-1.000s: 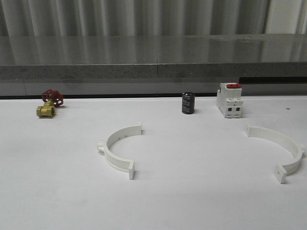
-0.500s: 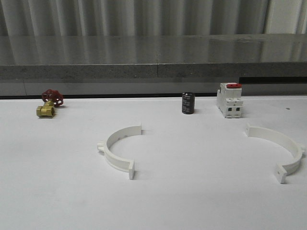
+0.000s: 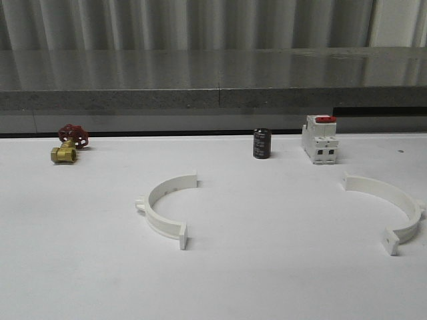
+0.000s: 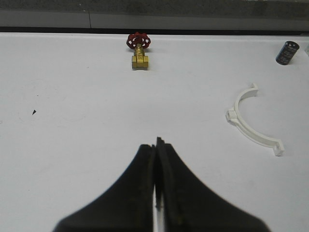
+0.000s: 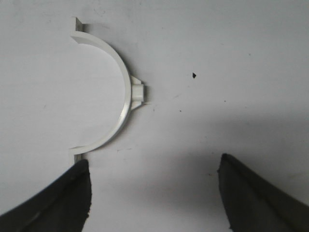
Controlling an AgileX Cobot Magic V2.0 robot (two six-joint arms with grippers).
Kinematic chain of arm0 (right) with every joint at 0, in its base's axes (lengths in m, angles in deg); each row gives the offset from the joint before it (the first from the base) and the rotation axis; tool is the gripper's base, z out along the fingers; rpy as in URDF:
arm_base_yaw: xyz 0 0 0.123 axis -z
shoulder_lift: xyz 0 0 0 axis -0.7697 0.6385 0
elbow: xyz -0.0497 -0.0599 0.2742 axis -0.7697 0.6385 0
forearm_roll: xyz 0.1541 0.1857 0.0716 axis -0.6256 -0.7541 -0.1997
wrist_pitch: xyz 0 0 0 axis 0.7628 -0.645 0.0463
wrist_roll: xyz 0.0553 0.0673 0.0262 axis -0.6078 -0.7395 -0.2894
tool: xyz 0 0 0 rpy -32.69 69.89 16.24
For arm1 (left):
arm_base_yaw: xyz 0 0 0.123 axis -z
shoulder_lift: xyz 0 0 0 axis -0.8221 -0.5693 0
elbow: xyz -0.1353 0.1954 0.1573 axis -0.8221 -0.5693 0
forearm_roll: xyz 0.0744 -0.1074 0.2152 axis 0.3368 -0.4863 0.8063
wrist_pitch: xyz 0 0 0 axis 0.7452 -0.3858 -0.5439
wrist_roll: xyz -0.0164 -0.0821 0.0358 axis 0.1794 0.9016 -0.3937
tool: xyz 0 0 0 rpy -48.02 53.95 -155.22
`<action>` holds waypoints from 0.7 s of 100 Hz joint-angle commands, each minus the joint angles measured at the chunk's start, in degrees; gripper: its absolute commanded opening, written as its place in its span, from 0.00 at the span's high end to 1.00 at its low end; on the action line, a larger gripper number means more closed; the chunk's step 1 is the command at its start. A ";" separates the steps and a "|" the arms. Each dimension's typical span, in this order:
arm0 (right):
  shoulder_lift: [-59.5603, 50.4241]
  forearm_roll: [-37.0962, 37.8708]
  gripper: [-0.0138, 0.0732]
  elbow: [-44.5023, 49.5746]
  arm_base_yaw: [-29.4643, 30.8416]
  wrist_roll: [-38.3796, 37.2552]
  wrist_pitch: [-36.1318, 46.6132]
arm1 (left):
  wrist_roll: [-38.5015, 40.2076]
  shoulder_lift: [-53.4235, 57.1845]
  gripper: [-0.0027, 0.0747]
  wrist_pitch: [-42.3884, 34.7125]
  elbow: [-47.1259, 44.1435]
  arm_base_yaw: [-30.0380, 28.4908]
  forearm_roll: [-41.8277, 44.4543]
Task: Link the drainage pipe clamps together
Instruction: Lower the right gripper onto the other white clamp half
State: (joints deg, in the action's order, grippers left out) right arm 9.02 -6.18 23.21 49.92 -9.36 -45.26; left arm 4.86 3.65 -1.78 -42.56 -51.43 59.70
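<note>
Two white half-ring drainage pipe clamps lie flat and far apart on the white table. The left clamp [image 3: 151, 205] is left of centre with its open side facing right. The right clamp [image 3: 390, 192] is near the right edge. In the left wrist view my left gripper [image 4: 157, 145] is shut and empty, and the left clamp [image 4: 256, 138] lies well off to one side of it. My right gripper [image 5: 153, 166] is open above the table. The right clamp [image 5: 129, 96] lies just beyond it, with the fingertips still well above it.
A brass valve with a red handwheel [image 3: 67, 145] sits at the back left. A black cylinder [image 3: 261, 143] and a white red-topped switch [image 3: 319, 140] stand at the back, centre right. A grey ledge [image 3: 213, 100] runs behind the table.
</note>
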 commanded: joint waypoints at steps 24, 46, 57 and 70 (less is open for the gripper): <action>11.23 -0.64 0.21 -8.40 -2.19 3.65 3.61 | 0.12 -0.35 0.99 -3.66 1.52 -0.08 -0.96; 17.20 -0.64 0.21 -9.37 -2.33 3.65 5.79 | 0.12 -0.35 0.99 -3.66 1.52 -0.08 -0.96; 19.82 -0.64 0.21 -10.05 -2.33 3.65 5.95 | 0.12 -0.35 0.99 -3.66 1.52 -0.08 -0.96; 22.36 -0.66 0.21 -10.35 -2.33 3.65 6.92 | 0.12 -0.35 0.99 -3.66 1.52 -0.08 -0.96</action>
State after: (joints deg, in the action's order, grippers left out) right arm 32.41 -6.55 14.65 47.56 -6.51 -40.73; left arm 4.86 3.65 -1.78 -42.56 -51.43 59.70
